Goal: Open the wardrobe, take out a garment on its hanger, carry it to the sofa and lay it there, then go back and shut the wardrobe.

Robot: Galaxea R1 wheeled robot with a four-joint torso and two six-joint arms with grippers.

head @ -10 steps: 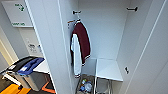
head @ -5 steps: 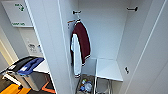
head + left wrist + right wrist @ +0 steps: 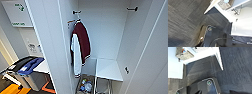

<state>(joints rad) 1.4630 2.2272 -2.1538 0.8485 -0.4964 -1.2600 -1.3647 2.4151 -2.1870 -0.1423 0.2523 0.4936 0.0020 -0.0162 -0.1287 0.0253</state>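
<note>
Inside the open wardrobe (image 3: 140,45), a dark red garment (image 3: 82,42) hangs.

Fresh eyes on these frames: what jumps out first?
The open wardrobe stands out, with a dark red garment with white sleeves hanging from a hook on its left wall. Low inside sits a basket of small colourful items beside a white shelf. Outside to the left, a blue lid sits on a grey bin.

A dark red jacket with white sleeves (image 3: 80,47) hangs above a woven basket (image 3: 85,86); grey carpet (image 3: 185,21) covers the floor.
</note>
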